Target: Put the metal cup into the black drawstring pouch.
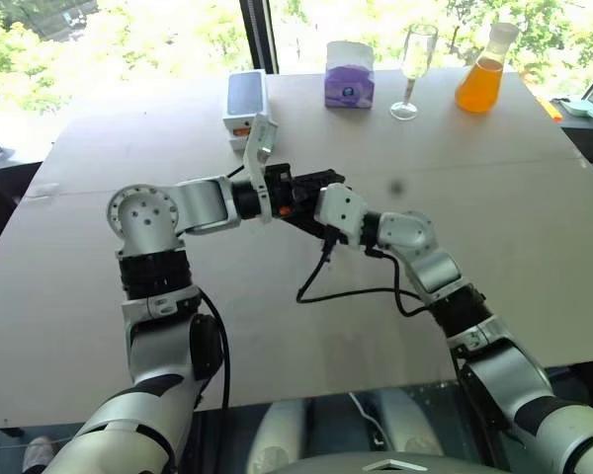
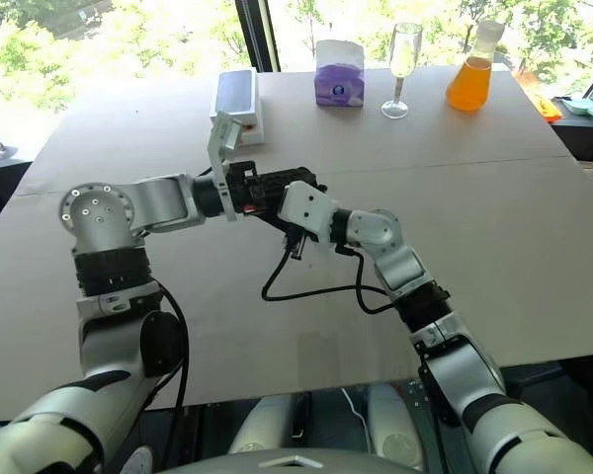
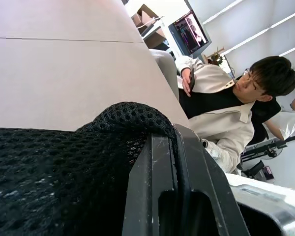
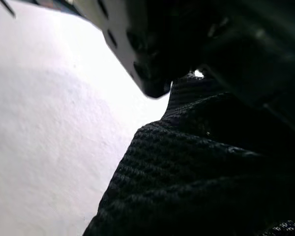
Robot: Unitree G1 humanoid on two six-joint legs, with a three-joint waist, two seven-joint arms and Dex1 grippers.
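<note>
Nearest, the left gripper (image 1: pixel 311 188) and right gripper (image 1: pixel 321 202) meet above mid-bench, both clenched on the black drawstring pouch (image 3: pixel 64 172). The pale bench (image 1: pixel 494 227) fronts bright windows; at its far edge a wine glass (image 1: pixel 415 69) stands beside a flask (image 1: pixel 482 71) holding orange liquid.

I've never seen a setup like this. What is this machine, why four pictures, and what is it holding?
It is a humanoid robot with two arms. Two pictures come from cameras in its head, looking down over a table; the other two come from cameras on its wrists. Both the left gripper and the right gripper, jaws shut, hold a black drawstring pouch between them. At the table's far edge stand a white box, a purple tissue pack, a stemmed glass and a flask of orange liquid. A person sits nearby.
</note>
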